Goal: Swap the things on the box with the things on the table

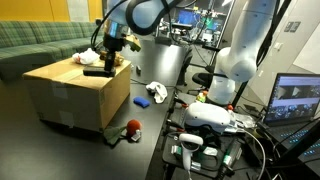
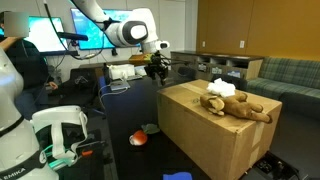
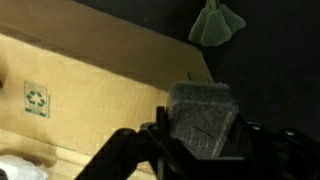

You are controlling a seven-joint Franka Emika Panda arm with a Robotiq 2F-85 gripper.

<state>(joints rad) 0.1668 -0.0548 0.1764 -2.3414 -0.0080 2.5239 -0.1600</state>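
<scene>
A lab-like room is shown, with a green sofa (image 1: 35, 40) along the back wall and lit monitors (image 2: 60, 35) to one side. A dark table (image 1: 150, 125) fills the middle ground. On it stands the cardboard box (image 1: 75, 95), whose flat top carries a brown plush toy (image 2: 238, 106) and a small white item (image 2: 220, 88) of a kind that cannot be made out.

In the wrist view only part of the box top is seen, marked with a printed recycling mark (image 3: 37, 98). The rest is cut off, and a pale shape at the lower left corner is too blurred to be named. The gripper (image 3: 203, 138) is seen closed about a grey block (image 3: 203, 105) with a rough surface, held between its two fingers. The fingertips themselves are lost in shadow.

In the second exterior view the block is too small to be picked out beneath the gripper (image 1: 112, 52), which hangs just above the box top near one edge, apart from the plush toy. From the wrist, that edge runs directly under the block, with the table beyond it.

On the table beside the box a green soft shape (image 3: 217, 25) is seen from the wrist. A red toy (image 1: 132, 127) lies near the box's lower corner, and a blue object (image 1: 155, 95) and a white cloth lie farther back. A cluttered desk (image 1: 215, 135) with white devices is cut off at the right.
</scene>
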